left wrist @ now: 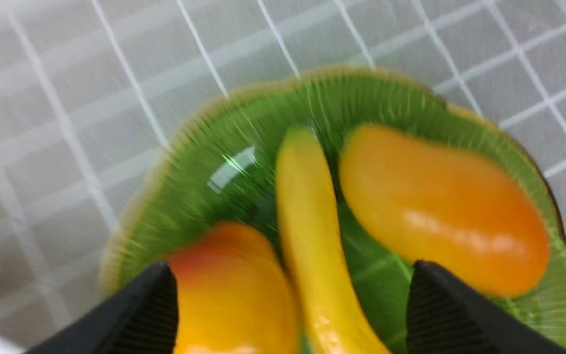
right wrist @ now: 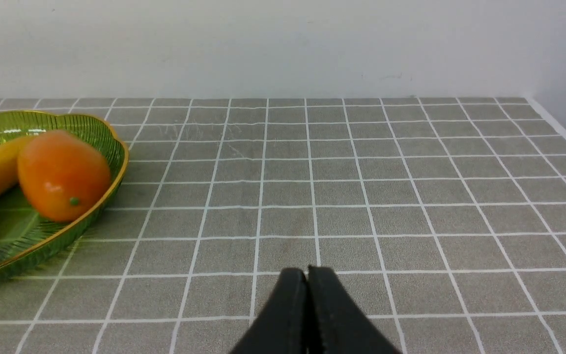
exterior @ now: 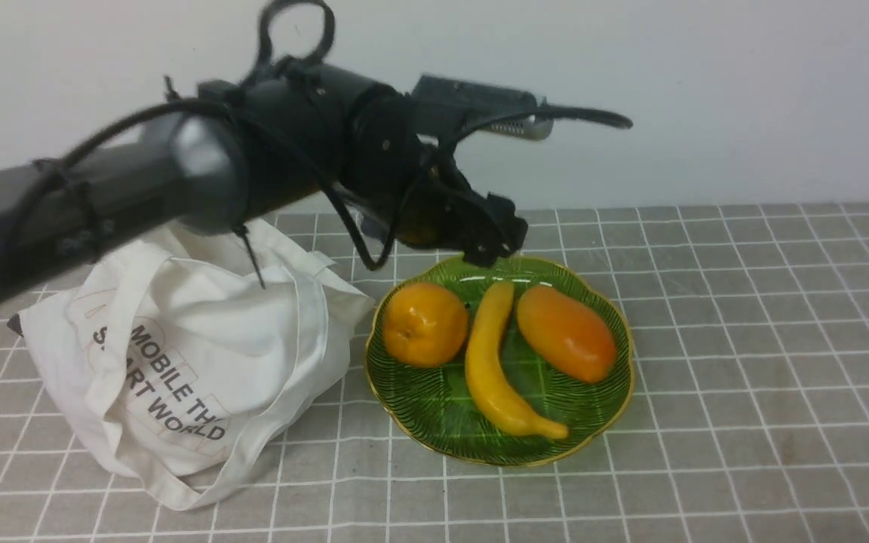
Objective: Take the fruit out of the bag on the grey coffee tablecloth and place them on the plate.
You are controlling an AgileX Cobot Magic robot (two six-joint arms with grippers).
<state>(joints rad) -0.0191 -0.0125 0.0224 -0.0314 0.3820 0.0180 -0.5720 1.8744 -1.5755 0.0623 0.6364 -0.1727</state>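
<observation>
- The left arm (exterior: 102,196) looms closest, reaching in from 9 o'clock.
- The bag (exterior: 201,354) slumps on the grey coffee tablecloth (exterior: 744,339), just beside the plate at its 9 o'clock.
- The plate (exterior: 434,407) carries three fruits: the round orange fruit (exterior: 425,323) at 9 o'clock, the banana (exterior: 495,362) running from 12 to 5, and the oval orange fruit (exterior: 566,332) at 2 o'clock.
- The left tool (exterior: 491,234) hangs above the plate's 12 o'clock rim, fingers spread wide, gripping nothing.
- The right tool (right wrist: 307,273), fingers pressed together and empty, sits low over bare cloth, apart from the plate.
</observation>
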